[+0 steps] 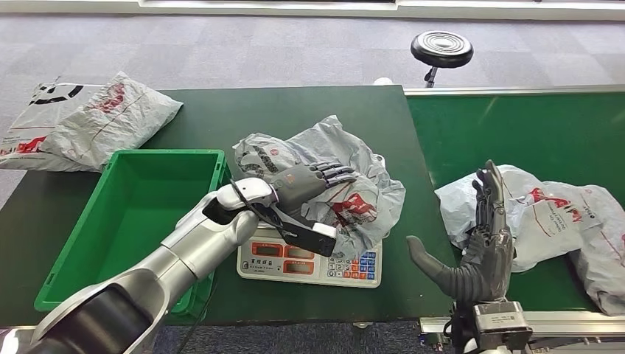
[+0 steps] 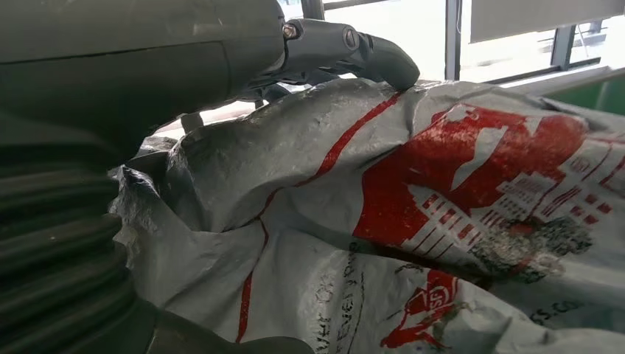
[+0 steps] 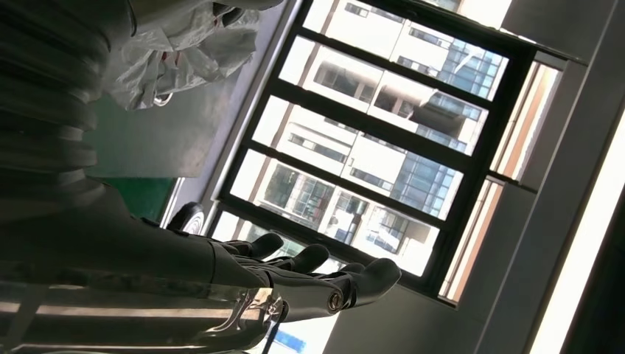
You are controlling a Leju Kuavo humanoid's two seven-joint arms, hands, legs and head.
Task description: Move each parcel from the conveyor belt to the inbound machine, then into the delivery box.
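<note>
A crumpled grey parcel (image 1: 354, 199) with red print lies on the inbound machine (image 1: 309, 262), a white scale with buttons at the table's front edge. My left hand (image 1: 302, 181) lies flat on top of this parcel with its fingers stretched out. In the left wrist view a fingertip (image 2: 368, 55) touches the parcel's wrinkled film (image 2: 413, 221). My right hand (image 1: 479, 243) stands upright and open at the conveyor's near left corner, holding nothing. Just to its right a second grey parcel (image 1: 545, 214) lies on the green conveyor belt (image 1: 516, 133). The green delivery box (image 1: 166, 153) sits left of the scale.
Another parcel (image 1: 601, 265) lies at the belt's right edge. Two more bags (image 1: 96, 122) rest on the table's far left corner. A black stool (image 1: 441, 49) stands behind the table. The right wrist view looks up past the right hand (image 3: 309, 273) at windows.
</note>
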